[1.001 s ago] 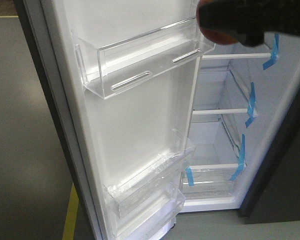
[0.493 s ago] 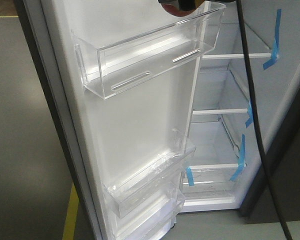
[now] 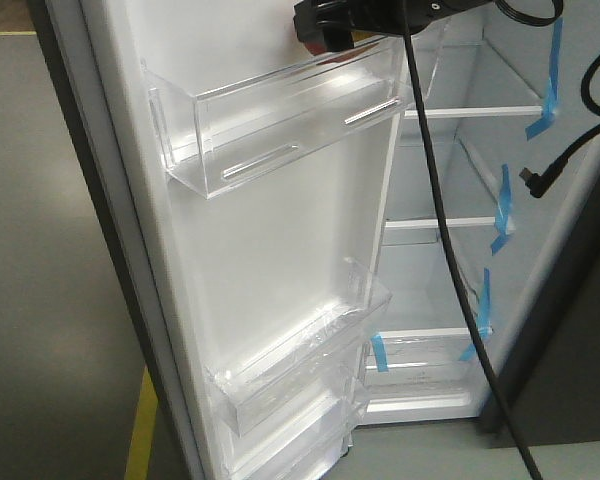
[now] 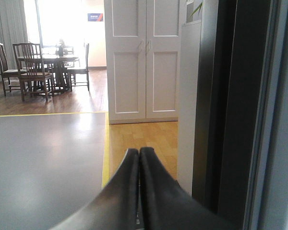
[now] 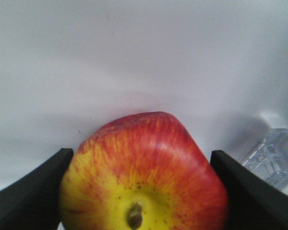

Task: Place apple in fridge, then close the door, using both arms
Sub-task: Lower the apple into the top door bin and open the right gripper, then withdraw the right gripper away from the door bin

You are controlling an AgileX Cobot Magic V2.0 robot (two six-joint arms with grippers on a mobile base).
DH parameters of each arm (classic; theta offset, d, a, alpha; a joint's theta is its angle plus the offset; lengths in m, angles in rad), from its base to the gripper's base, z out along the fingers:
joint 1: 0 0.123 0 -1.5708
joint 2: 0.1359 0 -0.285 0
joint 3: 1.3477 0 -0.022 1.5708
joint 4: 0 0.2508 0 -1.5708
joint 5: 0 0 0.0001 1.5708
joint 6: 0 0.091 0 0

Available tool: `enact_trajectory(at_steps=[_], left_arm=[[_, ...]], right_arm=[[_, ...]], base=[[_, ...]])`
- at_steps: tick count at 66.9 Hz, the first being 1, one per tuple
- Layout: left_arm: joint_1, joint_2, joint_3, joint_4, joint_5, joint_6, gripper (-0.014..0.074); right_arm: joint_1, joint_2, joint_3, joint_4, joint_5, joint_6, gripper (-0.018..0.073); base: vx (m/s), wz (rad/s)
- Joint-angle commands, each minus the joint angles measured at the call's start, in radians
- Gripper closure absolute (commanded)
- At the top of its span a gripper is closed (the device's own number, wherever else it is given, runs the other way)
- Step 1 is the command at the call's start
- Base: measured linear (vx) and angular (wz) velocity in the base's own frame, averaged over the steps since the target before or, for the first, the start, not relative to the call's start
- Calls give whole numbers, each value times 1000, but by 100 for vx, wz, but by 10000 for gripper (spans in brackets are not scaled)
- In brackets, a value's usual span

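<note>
The fridge point(image 3: 430, 165) stands open, its door point(image 3: 270, 240) swung wide so the white inner side faces the front camera. The right end effector point(image 3: 325, 22) sits at the top edge of that view, just above the rim of the top clear door bin point(image 3: 280, 120). Its jaws are spread about as wide as the apple point(image 5: 144, 167) and press against it on both sides. In the wrist view a black finger point(image 5: 31, 191) shows at each flank of the fruit. The apple's dimpled stem end faces the wrist camera, red above and yellow below, with a plain white surface behind it. A corner of clear plastic point(image 5: 273, 158) shows at lower right.

A black cable point(image 3: 450, 260) hangs down across the fridge opening, in front of the white shelves point(image 3: 470, 112) and the blue tape strips point(image 3: 502, 210). Two lower bins point(image 3: 300, 360) sit near the door's bottom edge.

The left end effector point(image 4: 139, 158) holds nothing, and its fingertips are pressed together. It hangs above grey floor beside a yellow line point(image 4: 105, 143). A dark upright edge point(image 4: 230, 110) stands close on its right (this view does not show whether it is door or fridge body). Beyond are a white panelled cabinet point(image 4: 144, 62) and a dining table with chairs point(image 4: 43, 60).
</note>
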Motion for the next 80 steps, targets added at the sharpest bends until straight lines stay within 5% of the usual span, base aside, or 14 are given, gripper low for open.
enact_trajectory(at_steps=[1, 26, 54, 80], left_arm=[[0, -15, -17, -10, -64, -2, 603], [0, -15, -17, -10, -64, -2, 603], [0, -15, -17, -10, -64, -2, 603], [0, -15, -17, -10, -64, -2, 603]], right_arm=[[-6, -44, -35, -3, -93, -5, 205], [-6, -75, -35, -4, -69, -4, -60], [-6, -230, 17, 1, -11, -1, 20], [-2, -581, 610, 125, -266, -70, 46]], base=[[0, 0], [0, 0], [0, 0], [0, 0]])
